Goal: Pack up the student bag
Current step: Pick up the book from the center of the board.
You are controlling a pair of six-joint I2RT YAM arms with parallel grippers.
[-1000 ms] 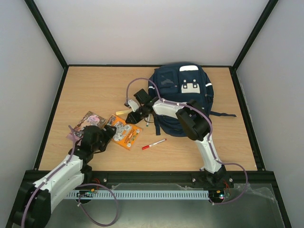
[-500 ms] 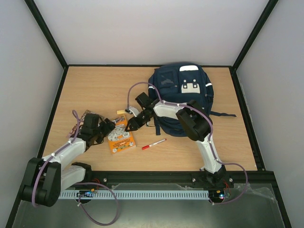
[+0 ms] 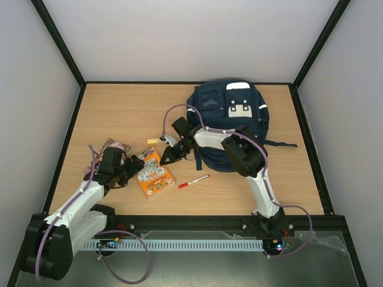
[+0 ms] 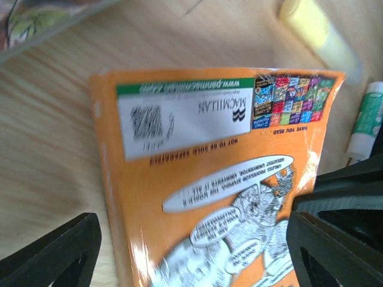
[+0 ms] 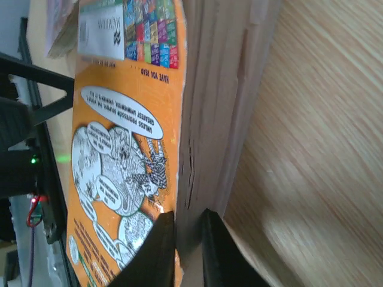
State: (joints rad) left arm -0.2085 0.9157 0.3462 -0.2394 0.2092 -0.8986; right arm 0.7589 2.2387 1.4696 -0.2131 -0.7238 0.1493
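The left arm lies low over the near left of the wooden surface (image 3: 119,113). Its tool (image 3: 135,165) is released: in the left wrist view the two black fingers (image 4: 54,254) stand wide apart, one on bare wood clear of the orange book (image 3: 154,173) and the other over the book's opposite side. The jaws straddle the book without closing on it.

The orange book lies cover up, showing cartoon drawings with speech bubbles, a white barcode panel and a green strip. Just to its right, a red pen (image 3: 193,182) with a white barrel lies at a slant, apart from the book.

At the book's far right corner sits the right tool (image 3: 166,158), at the end of an arm that reaches up from the near right and bends back to the left. In the right wrist view its fingers (image 5: 160,251) are drawn close together. The thick block of pages runs into the narrow gap between them, so the tool appears clenched on the book's edge.

Left of the orange book, a second book with a patterned cover (image 3: 115,146) lies partly under the left arm. Beyond the orange book lies a short yellow marker (image 3: 153,142). A white and green glue stick (image 4: 365,125) shows at the edge of the left wrist view.

Farthest back, right of centre, the student bag (image 3: 230,119) lies flat with its front up, white patch and stripes showing. Its top is close to the far edge, and the right arm crosses its near left side.
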